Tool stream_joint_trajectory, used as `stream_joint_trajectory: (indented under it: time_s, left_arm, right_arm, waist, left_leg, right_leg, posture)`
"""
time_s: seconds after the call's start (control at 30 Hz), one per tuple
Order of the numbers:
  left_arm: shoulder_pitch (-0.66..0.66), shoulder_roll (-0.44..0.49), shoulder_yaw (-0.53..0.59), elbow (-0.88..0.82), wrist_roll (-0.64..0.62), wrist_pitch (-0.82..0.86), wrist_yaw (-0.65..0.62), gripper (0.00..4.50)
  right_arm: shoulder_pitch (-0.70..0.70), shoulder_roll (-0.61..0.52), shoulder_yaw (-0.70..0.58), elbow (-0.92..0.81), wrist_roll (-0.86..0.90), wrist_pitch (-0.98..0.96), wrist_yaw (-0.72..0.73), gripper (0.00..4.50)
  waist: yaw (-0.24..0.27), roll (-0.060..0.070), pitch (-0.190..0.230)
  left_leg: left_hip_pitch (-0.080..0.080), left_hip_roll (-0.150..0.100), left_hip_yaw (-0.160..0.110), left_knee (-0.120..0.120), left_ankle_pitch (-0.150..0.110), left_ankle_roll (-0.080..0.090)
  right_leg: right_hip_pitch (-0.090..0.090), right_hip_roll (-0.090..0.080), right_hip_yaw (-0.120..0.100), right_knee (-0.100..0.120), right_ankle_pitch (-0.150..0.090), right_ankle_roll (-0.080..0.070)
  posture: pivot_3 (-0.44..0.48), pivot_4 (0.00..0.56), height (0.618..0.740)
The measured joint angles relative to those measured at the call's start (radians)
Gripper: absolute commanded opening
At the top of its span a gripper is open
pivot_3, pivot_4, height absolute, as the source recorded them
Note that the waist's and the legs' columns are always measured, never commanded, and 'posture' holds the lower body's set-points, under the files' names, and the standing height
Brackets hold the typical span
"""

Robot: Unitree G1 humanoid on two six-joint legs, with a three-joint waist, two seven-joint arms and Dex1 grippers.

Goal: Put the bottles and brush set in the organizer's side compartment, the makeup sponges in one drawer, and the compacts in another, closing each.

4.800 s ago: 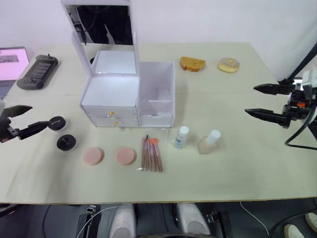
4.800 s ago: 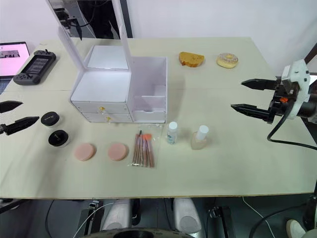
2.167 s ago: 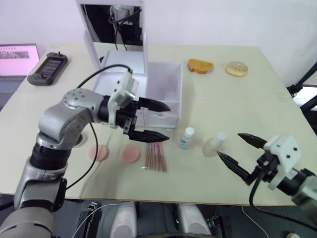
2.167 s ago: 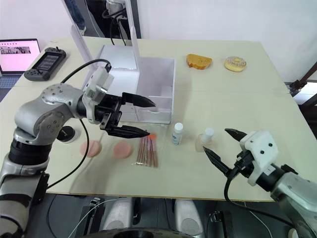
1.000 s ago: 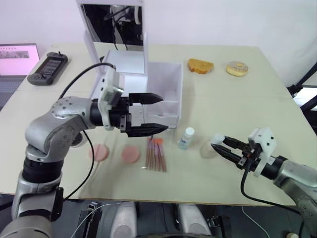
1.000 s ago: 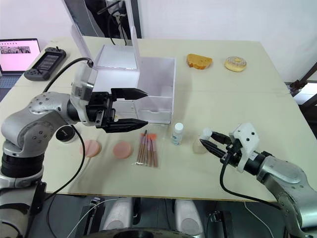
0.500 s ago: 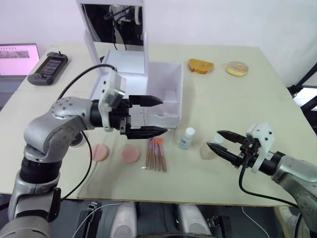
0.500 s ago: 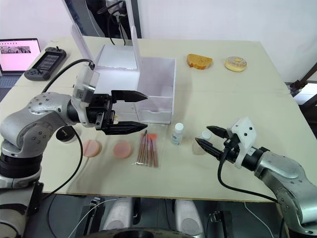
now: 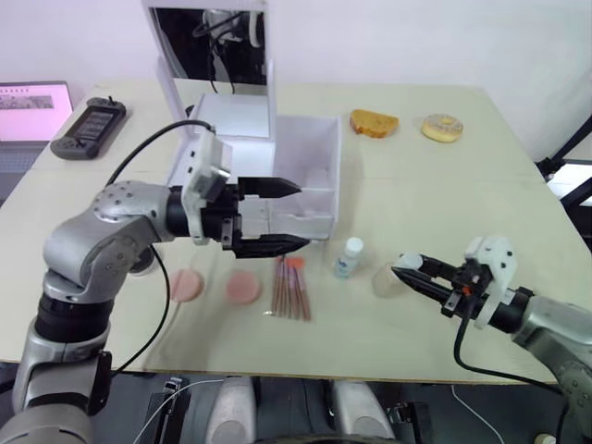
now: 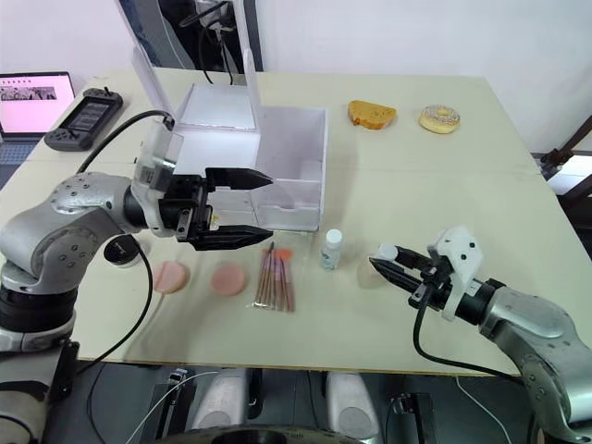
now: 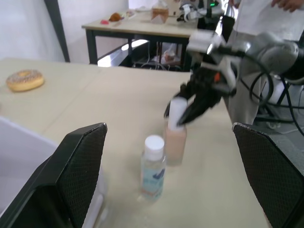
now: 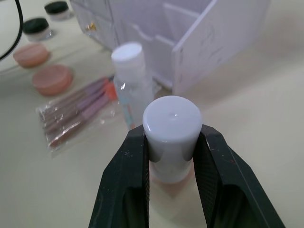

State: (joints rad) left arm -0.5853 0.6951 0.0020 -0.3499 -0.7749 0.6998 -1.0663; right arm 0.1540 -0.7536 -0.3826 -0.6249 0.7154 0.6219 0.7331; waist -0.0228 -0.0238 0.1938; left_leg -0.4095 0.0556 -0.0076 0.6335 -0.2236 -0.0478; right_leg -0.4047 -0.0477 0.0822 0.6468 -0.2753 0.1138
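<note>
My right gripper (image 12: 171,138) is shut on the white cap of the beige bottle (image 9: 385,281), which stands on the table right of centre. A small clear bottle (image 9: 349,258) stands just left of it. The brush set (image 9: 289,287) lies in its clear sleeve in front of the white organizer (image 9: 310,139). My left gripper (image 9: 303,215) hangs open in front of the organizer's drawers, above and left of the brushes. Two pink sponges (image 9: 244,287) (image 9: 186,285) lie left of the brushes. A black compact (image 10: 118,250) sits beside my left arm.
The organizer's mirror lid (image 9: 211,46) stands raised at the back. A piece of bread (image 9: 374,122) and a donut (image 9: 441,128) lie at the far right. A game controller (image 9: 88,131) and a laptop (image 9: 32,102) are at the far left.
My right gripper's fingers, spread around the beige bottle's cap half a second ago, have closed onto it. The left arm has moved from the left edge of the table to in front of the organizer.
</note>
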Motion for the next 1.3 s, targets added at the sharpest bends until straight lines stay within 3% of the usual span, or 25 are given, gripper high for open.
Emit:
stream_joint_trajectory:
  time_s: [0.17,0.3,0.47,0.57,0.8,1.3]
  left_arm:
    - [0.072,0.054,0.058,0.041,0.035,-0.046,-0.007,4.50]
    - [0.154,0.094,0.109,0.046,0.070,-0.107,-0.016,4.50]
    - [0.285,0.116,0.216,-0.001,0.076,-0.161,-0.007,4.50]
    - [0.344,0.122,0.275,-0.032,0.076,-0.171,0.025,4.50]
    - [0.428,0.106,0.326,-0.097,0.076,-0.184,0.095,4.50]
    - [0.452,0.108,0.346,-0.122,0.073,-0.187,0.131,4.50]
  right_arm:
    - [-0.290,-0.149,-0.048,0.059,0.177,0.178,-0.046,0.76]
    - [-0.582,-0.203,0.079,0.135,0.188,0.247,-0.071,0.76]
    - [-0.970,-0.124,0.318,0.260,0.089,0.329,-0.129,0.76]
    - [-1.101,-0.051,0.422,0.326,0.039,0.394,-0.157,0.76]
    - [-1.156,0.113,0.498,0.438,-0.006,0.515,-0.218,0.76]
    - [-1.087,0.276,0.495,0.472,-0.112,0.598,-0.342,0.76]
  waist:
    - [-0.014,0.000,0.000]
    - [-0.025,0.000,0.001]
    - [-0.028,0.001,0.002]
    - [-0.022,0.000,0.001]
    - [-0.014,0.000,0.001]
    - [-0.021,0.000,0.001]
  left_leg:
    - [0.000,0.001,0.000,-0.001,0.000,0.000]
    - [-0.001,0.001,0.002,-0.002,0.000,0.000]
    - [-0.001,0.003,0.003,-0.003,0.000,0.000]
    - [-0.002,0.004,0.003,-0.003,0.000,0.000]
    - [-0.018,0.004,0.003,0.001,0.000,0.000]
    - [-0.018,0.005,0.003,-0.001,0.000,0.000]
  right_leg:
    - [0.000,0.001,0.000,0.000,0.001,-0.001]
    - [-0.003,0.000,0.001,0.000,0.001,-0.001]
    - [-0.005,0.002,0.001,0.000,0.001,-0.001]
    - [-0.006,0.001,0.000,0.000,0.001,-0.002]
    - [-0.020,0.001,-0.001,0.002,0.003,0.002]
    - [-0.021,0.003,-0.001,0.004,0.004,0.002]
  posture:
    - [0.000,0.150,0.740]
    - [0.000,0.150,0.740]
    - [0.000,0.150,0.740]
    - [0.000,0.150,0.740]
    - [0.000,0.150,0.740]
    - [0.000,0.150,0.740]
